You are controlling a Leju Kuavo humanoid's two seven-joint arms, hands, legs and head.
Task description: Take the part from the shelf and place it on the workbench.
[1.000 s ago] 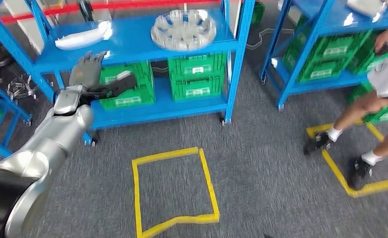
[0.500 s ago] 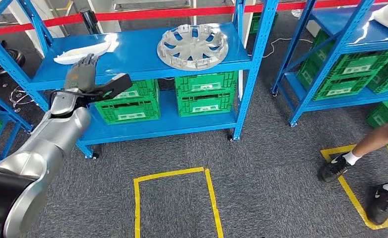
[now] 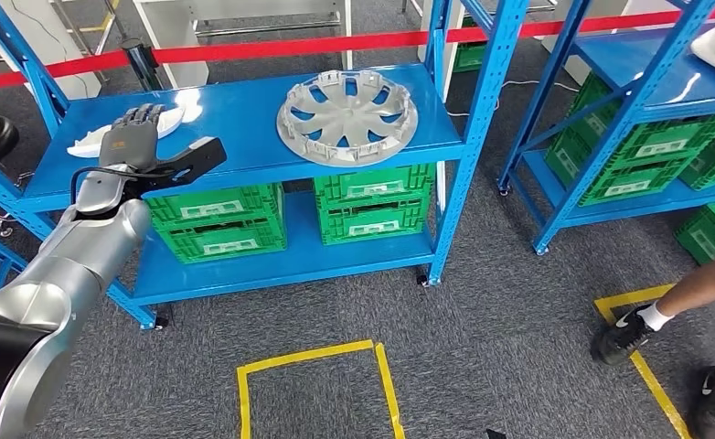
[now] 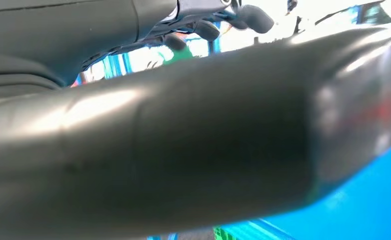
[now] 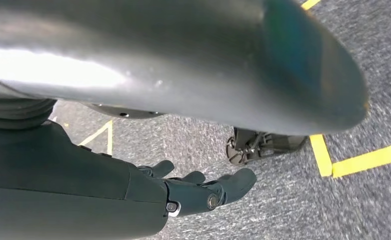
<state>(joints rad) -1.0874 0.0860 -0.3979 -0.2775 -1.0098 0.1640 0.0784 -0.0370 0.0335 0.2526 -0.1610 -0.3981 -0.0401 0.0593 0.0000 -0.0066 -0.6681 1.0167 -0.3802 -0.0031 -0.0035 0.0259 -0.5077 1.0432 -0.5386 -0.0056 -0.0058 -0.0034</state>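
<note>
My left hand (image 3: pixel 139 137) is raised in front of the blue shelf (image 3: pixel 244 110), fingers spread, holding nothing. It hovers over the left end of the top board, just in front of a white curved part (image 3: pixel 93 137) that lies there. The silver wheel cover (image 3: pixel 346 105), the part I am after, lies flat on the same board, well to the right of my hand and apart from it. Green crates (image 3: pixel 290 215) sit on the lower board. My right hand (image 5: pixel 203 192) hangs over the grey carpet, fingers loosely extended and empty, near yellow floor tape (image 5: pixel 353 160). A person's legs (image 3: pixel 674 320) stand at the right.
</note>
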